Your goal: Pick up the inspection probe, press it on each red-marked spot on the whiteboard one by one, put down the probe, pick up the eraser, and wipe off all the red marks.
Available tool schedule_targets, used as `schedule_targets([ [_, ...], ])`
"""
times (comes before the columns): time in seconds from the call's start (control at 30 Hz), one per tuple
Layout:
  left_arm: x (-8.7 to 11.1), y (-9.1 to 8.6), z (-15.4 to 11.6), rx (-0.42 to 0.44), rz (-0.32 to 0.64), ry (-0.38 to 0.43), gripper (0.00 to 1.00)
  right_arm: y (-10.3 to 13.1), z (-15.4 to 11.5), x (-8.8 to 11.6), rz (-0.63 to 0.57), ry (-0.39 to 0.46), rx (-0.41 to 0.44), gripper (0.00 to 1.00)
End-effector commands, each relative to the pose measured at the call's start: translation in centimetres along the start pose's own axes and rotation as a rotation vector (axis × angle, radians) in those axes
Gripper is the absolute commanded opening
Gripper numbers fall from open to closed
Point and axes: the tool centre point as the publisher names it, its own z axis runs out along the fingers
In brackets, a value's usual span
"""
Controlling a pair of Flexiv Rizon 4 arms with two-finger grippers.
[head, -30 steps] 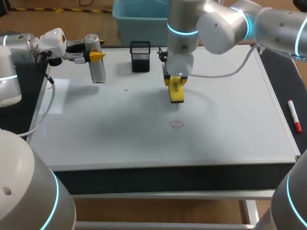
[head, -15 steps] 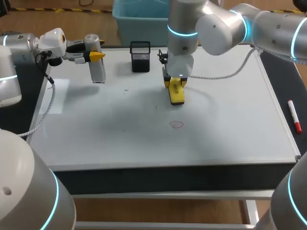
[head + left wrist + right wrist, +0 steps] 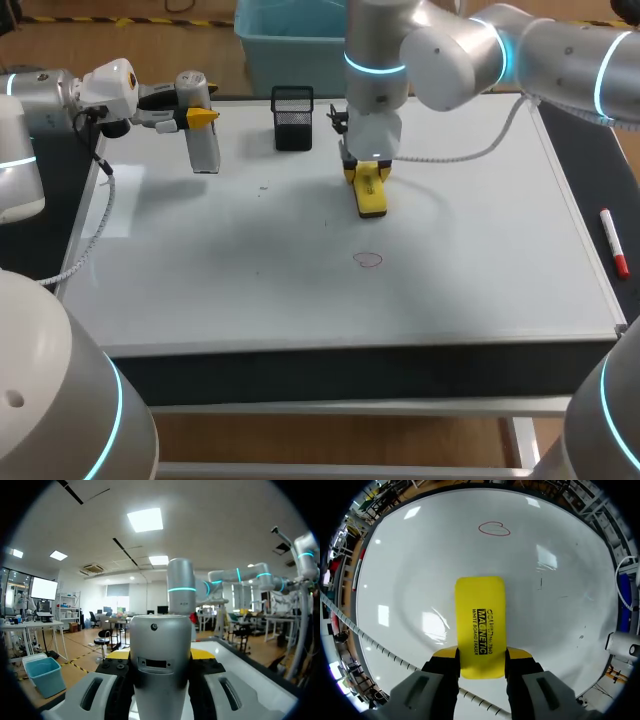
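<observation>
Clamping the eraser (image 3: pixel 480 625) by its long sides in my right gripper (image 3: pixel 481 656), apparently flat on the whiteboard (image 3: pixel 405 580), lined up to slide onto the red mark (image 3: pixel 494 528) ahead; left gripper (image 3: pixel 197 113) gripping the probe (image 3: pixel 204 148), parked clear at the far-left edge.

Black print on the yellow top face of the eraser (image 3: pixel 480 627), plain in the right wrist view: three short lines running along its length, set toward the gripper's end. Middle line largest and boldest, in capitals; smaller capitals on one side of it; letters and digits on the other. Too small to make out in the head view.
</observation>
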Motion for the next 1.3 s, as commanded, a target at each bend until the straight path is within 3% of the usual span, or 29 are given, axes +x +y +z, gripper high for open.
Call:
schedule_targets([
  [0.03, -0.1, 0.0, 0.0, 0.0, -0.001, 0.004, 0.0, -0.3, 0.0, 0.4, 0.005, 0.004, -0.005, 0.0],
  [1.03, -0.1, 0.0, 0.0, 0.0, -0.001, 0.004, 0.0, -0.5, 0.7, 8.1, 0.134, 0.063, -0.017, 0.0],
  [1.17, -0.1, 0.0, 0.0, 0.0, -0.001, 0.004, 0.0, -0.5, -0.8, 8.9, 0.187, 0.072, -0.015, 0.0],
  [1.3, -0.1, 0.0, 0.0, 0.0, -0.001, 0.004, 0.0, -0.6, -3.0, 8.3, 0.185, 0.028, -0.02, 0.0],
])
